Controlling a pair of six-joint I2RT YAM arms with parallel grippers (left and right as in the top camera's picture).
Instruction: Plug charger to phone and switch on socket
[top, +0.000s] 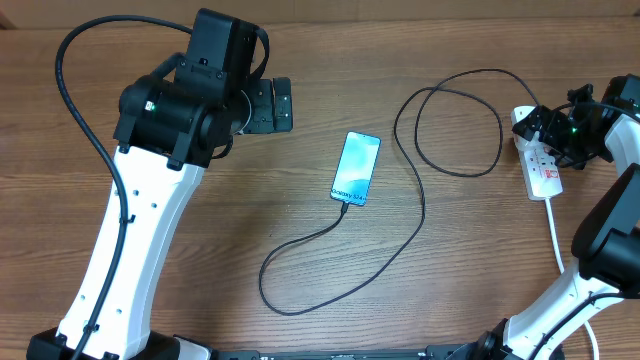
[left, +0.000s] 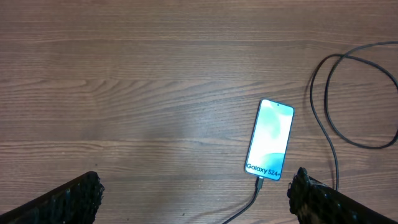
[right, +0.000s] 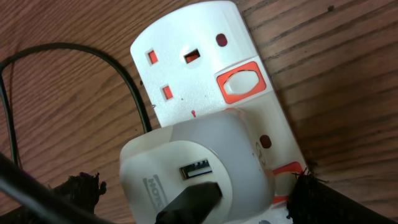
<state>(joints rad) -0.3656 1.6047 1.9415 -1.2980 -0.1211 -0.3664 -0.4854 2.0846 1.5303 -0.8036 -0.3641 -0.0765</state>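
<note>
Left tool (top: 283, 105) hangs spread wide, gripping nothing, at about 10 o'clock from the slim cyan-screened phone (top: 357, 167). The thin black charger cable (top: 424, 205) is plugged into the phone's bottom edge and loops off toward 3 o'clock. There the white red-switched power strip (top: 542, 165) lies under the right tool (right: 196, 196), also spread wide, nothing gripped.

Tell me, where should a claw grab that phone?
Probably across its two long edges, near the middle, coming straight down from above. The phone lies flat, screen up, so only its narrow sides offer a pinch; the charger is plugged into its lower end.
</note>
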